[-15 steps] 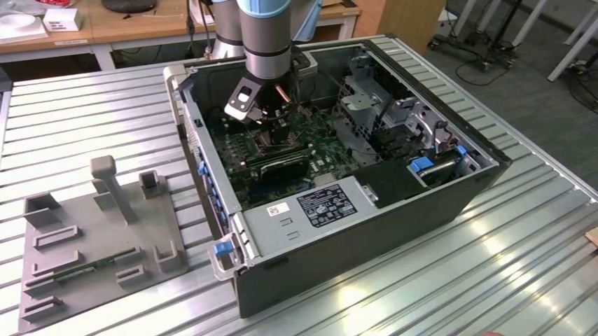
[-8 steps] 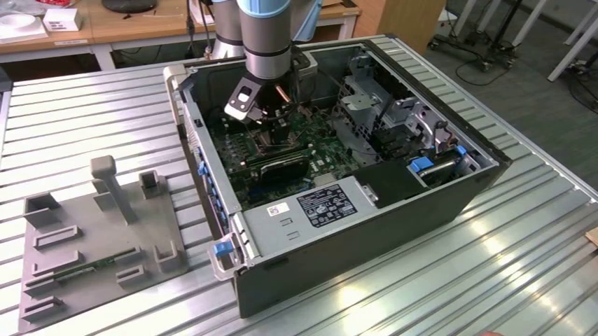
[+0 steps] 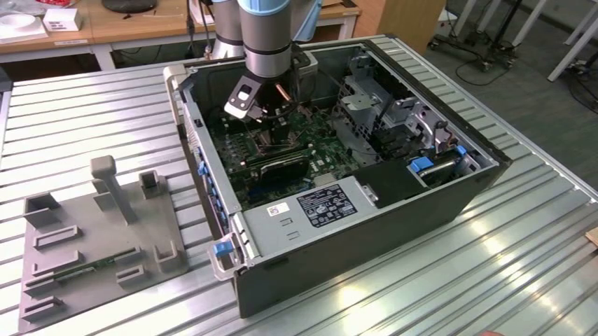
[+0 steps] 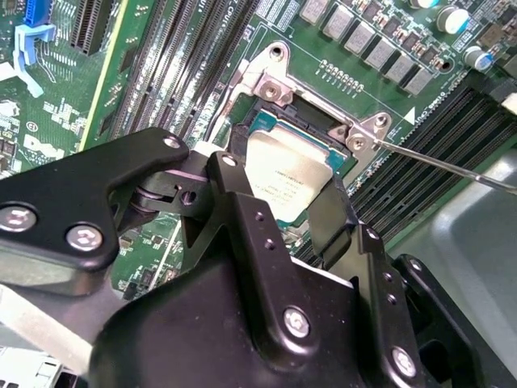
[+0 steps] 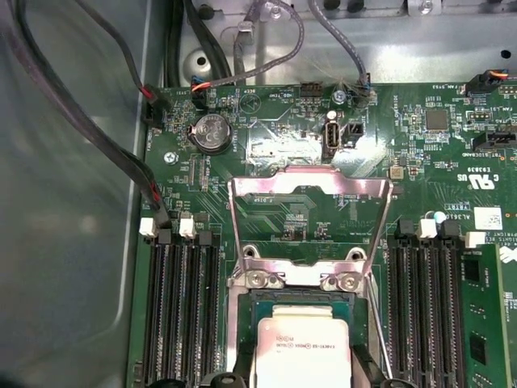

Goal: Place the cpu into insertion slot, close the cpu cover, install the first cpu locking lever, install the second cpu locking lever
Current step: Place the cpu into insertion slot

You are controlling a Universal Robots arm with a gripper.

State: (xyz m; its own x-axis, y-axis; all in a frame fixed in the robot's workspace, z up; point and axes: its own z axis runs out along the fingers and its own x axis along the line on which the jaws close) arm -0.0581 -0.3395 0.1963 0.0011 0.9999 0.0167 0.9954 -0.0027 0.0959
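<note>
While the arm [image 3: 271,35] reaches down into an open computer case [image 3: 449,210] lying on a slatted metal table [image 3: 467,294], a grey fixture tray [image 3: 94,245] sits well apart on the exterior view's left. Long black memory slots [image 4: 161,73] run beside the socket in the second wrist view, and a thin wire lever [image 4: 452,166] stands out to one side, unlatched. There the gripper [image 4: 279,194] has its black fingers [image 4: 242,210] drawn in against two opposite edges of the cpu [image 4: 283,174], clamping it at the socket's mouth; whether the chip is fully seated I cannot tell. From the first wrist view, a coin battery [image 5: 212,132] and dark cables [image 5: 81,121] lie beyond the socket. The cpu cover [image 5: 311,179] is swung up and open, leaving the insertion slot [image 5: 303,301] uncovered, with the cpu [image 5: 303,347] within its frame.
</note>
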